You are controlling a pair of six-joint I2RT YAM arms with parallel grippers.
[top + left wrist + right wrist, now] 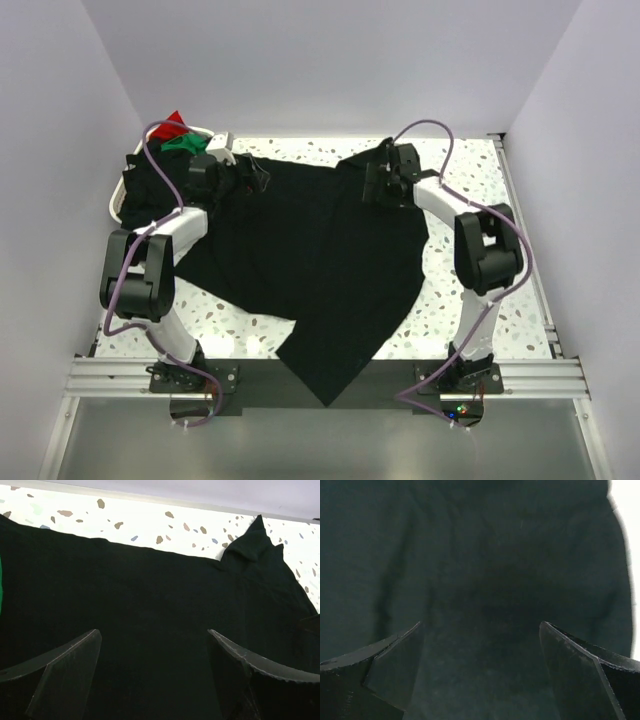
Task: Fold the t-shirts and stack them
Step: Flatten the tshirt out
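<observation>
Black t-shirt [310, 260] lay spread across the table [235, 318], skewed, one tip hanging over the near edge. Left gripper [152, 635] and right gripper [480, 625] both spread wide, empty, just above its far-left and far-right ends; the right one nearer

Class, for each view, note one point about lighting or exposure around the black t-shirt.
Top external: table glares white at its far edge; black t-shirt reads as a flat silhouette. Left wrist: table strip overexposed, shirt featureless. Right wrist: dim, greyish, faint creases visible.
</observation>
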